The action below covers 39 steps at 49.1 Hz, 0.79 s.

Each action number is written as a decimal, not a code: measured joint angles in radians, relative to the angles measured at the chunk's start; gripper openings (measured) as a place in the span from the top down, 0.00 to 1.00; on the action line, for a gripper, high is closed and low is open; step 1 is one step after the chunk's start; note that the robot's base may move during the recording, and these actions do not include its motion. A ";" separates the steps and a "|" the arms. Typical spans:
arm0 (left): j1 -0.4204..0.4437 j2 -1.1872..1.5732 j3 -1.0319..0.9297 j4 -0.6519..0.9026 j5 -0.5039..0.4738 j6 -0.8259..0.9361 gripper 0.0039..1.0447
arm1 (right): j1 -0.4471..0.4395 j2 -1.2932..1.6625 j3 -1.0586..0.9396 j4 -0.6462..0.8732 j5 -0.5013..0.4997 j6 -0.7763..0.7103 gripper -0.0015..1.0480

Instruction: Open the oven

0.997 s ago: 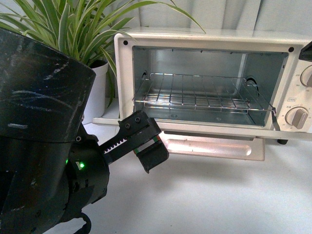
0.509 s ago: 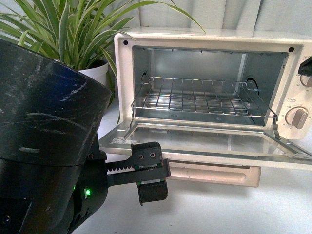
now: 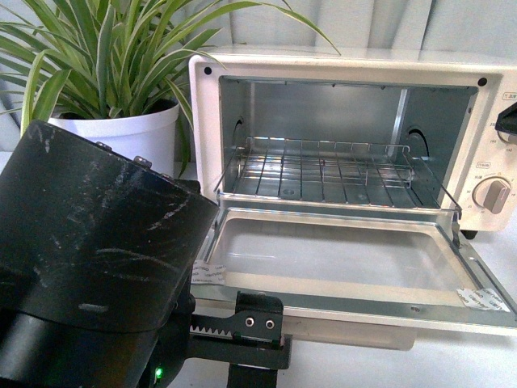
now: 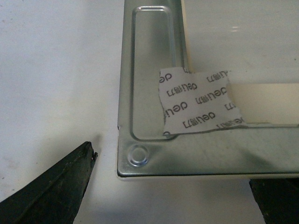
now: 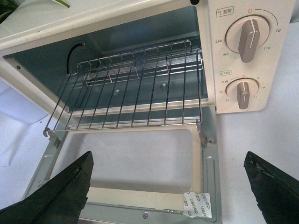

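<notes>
The oven (image 3: 339,69) stands on the white table (image 3: 452,364), from the middle to the right and a little far from the robot. Its door (image 3: 355,303) is fully down and lies almost flat, its glass toward the near side. The wire rack (image 3: 323,170) sits inside the metal chamber, and its front edge reaches the opening. Two knobs are on the right panel, the upper knob (image 5: 249,39) above the lower knob (image 5: 243,91). Small pieces of printed tape (image 4: 198,100) are stuck on both near corners of the door frame. The left pincer (image 4: 173,170) is spread wide at the near left corner of the door. One fingertip (image 4: 70,182) is over bare table, apart from the corner. The other is at the near edge of the door, and I cannot tell if it touches. The right pincer (image 5: 168,161) is also spread wide, in front of the open door and touching nothing. The bulky black left arm (image 3: 89,267) fills the near left and hides the door's left side. Far left, just beside the oven, a plant (image 3: 105,56) grows in a white pot (image 3: 121,133), and its long leaves reach over the oven's top left corner. To the near right of the door the table gives open room.
</notes>
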 joint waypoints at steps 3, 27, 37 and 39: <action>-0.001 0.000 -0.005 0.000 0.001 0.026 0.06 | 0.000 -0.001 0.000 0.000 -0.006 -0.001 0.09; -0.013 -0.365 -0.225 0.087 0.056 0.157 0.06 | 0.002 -0.158 -0.112 -0.054 -0.076 -0.095 0.09; -0.023 -0.616 -0.327 0.064 0.041 0.214 0.06 | 0.013 -0.348 -0.264 -0.089 -0.037 -0.149 0.09; -0.027 -0.657 -0.344 0.060 0.032 0.227 0.06 | 0.013 -0.383 -0.282 -0.098 -0.032 -0.152 0.09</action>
